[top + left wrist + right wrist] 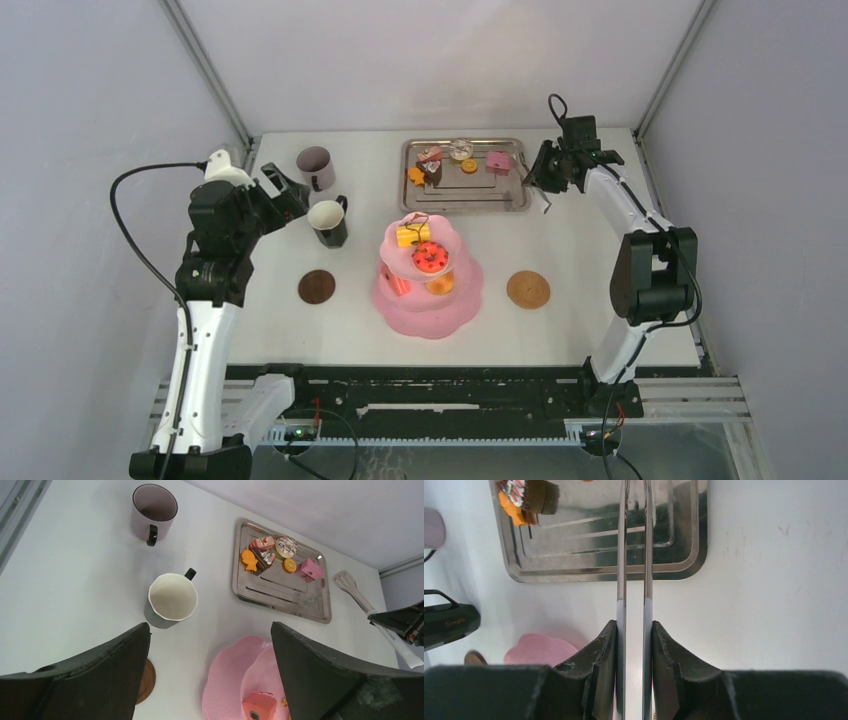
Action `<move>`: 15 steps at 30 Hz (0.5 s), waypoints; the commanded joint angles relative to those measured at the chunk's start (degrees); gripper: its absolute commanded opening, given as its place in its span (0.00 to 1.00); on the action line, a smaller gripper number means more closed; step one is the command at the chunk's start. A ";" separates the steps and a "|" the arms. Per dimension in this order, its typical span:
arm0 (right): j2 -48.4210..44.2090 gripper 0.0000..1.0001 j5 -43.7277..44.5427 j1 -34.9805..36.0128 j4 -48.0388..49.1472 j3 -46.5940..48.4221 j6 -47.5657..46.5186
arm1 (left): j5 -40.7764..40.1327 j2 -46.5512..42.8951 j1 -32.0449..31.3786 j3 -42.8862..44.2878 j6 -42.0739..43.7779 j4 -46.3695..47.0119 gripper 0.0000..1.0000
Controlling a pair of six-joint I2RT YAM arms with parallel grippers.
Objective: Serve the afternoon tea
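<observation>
Right gripper (634, 630) clenched on slim steel tongs (621, 555) running up-frame over the rectangular steel tray (599, 572), small colourful toy cakes (526, 495) at upper left of them; left gripper (210, 627) spread wide, empty, black ceramic mug (172, 600) just above it in frame.

Black-and-white arms (200, 330), black cables (128, 215)

Bright, even, diffuse light from above. Soft, faint shadows beside black mug (172, 600) and under stand (420, 318). Mirror glare and dark reflections on tray (574, 545); sheen on tongs (621, 611). Near fingers (90, 675) dark, slightly soft. Mild wide-angle bending at wrist-view edges. Overhead view sharp.
</observation>
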 commanded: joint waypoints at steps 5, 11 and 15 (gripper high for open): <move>2.84 0.07 4.03 -0.65 -1.74 6.10 -5.23 | -0.13 -1.87 0.46 0.72 0.10 0.92 0.94; 7.67 0.00 5.45 -0.90 -0.55 13.25 -3.85 | 0.02 -1.51 0.45 1.15 -0.37 0.97 0.94; 13.25 0.00 5.11 -0.95 -1.04 18.97 -3.06 | -0.91 -1.68 0.45 1.15 -0.18 0.69 0.94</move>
